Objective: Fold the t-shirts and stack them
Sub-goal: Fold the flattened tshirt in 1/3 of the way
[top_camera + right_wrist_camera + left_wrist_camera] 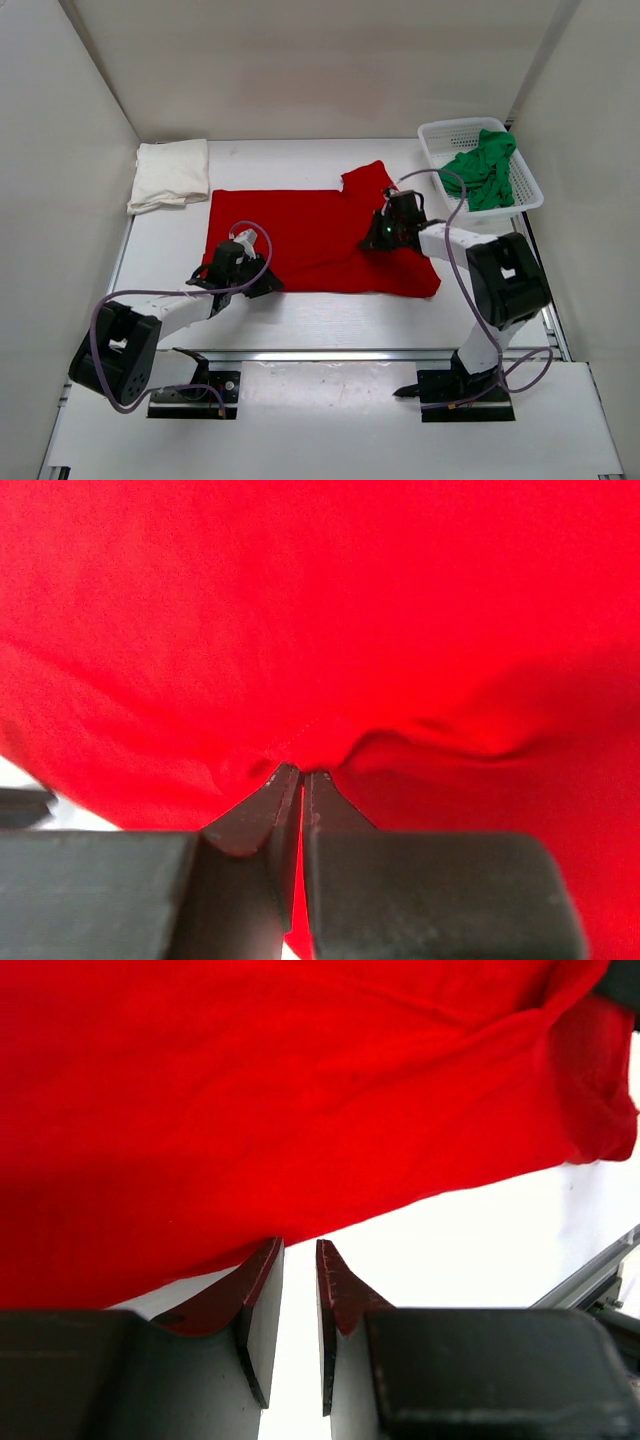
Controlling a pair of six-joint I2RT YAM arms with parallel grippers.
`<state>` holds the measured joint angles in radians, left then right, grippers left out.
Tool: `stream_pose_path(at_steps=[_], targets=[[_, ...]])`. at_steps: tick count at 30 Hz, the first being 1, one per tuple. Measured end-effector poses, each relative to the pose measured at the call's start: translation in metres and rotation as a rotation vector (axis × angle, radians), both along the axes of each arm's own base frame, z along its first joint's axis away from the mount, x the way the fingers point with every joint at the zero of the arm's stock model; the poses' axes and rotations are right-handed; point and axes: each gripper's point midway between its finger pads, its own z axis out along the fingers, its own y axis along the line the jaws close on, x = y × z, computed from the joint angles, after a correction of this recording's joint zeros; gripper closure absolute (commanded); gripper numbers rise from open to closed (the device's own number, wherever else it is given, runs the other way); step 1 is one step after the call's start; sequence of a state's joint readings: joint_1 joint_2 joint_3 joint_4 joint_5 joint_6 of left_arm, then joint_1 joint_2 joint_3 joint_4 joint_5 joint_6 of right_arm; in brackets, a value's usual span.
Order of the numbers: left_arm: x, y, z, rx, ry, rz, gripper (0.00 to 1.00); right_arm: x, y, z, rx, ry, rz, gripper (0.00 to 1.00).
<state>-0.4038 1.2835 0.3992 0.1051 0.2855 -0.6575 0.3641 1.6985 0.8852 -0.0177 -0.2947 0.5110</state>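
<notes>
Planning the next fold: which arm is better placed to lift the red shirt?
Right. The right gripper is shut on a pinch of the red shirt; the left gripper sits at its near hem, jaws slightly apart, gripping nothing.

Bright, even overhead light fills the top view. The white worktop (330, 310) nearly washes out, and the shadows on it are short and soft. Both wrist views are flooded with saturated colour from the red t-shirt (300, 1110), whose weave is blurred. The near left claw (300, 1248) looks soft-edged and tinged red by reflection.
</notes>
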Motion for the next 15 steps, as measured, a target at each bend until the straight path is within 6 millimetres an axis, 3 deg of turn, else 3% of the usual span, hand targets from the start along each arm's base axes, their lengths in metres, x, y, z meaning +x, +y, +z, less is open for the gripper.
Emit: stream_pose_path(at_steps=[6, 7, 9, 11, 12, 14, 15], targets=[[0.003, 0.001, 0.008, -0.014, -0.021, 0.007, 0.70, 0.059, 0.032, 0.027, -0.030, -0.091, 0.027, 0.81], [0.003, 0.001, 0.009, -0.016, -0.024, 0.007, 0.70, 0.063, 0.037, 0.031, -0.033, -0.106, 0.036, 0.80], [0.003, 0.001, 0.012, -0.020, -0.029, 0.010, 0.70, 0.062, 0.044, 0.036, -0.037, -0.126, 0.052, 0.65], [0.005, -0.002, 0.015, -0.020, -0.039, 0.003, 0.70, 0.056, 0.045, 0.037, -0.058, -0.139, 0.066, 0.60], [0.005, -0.006, 0.018, -0.019, -0.046, -0.006, 0.70, 0.050, 0.043, 0.036, -0.072, -0.140, 0.070, 0.60], [0.006, -0.017, 0.023, -0.021, -0.057, -0.035, 0.70, 0.035, 0.037, 0.036, -0.091, -0.143, 0.081, 0.72], [0.007, -0.023, 0.025, -0.023, -0.060, -0.052, 0.70, 0.025, 0.031, 0.035, -0.098, -0.142, 0.080, 0.83]])
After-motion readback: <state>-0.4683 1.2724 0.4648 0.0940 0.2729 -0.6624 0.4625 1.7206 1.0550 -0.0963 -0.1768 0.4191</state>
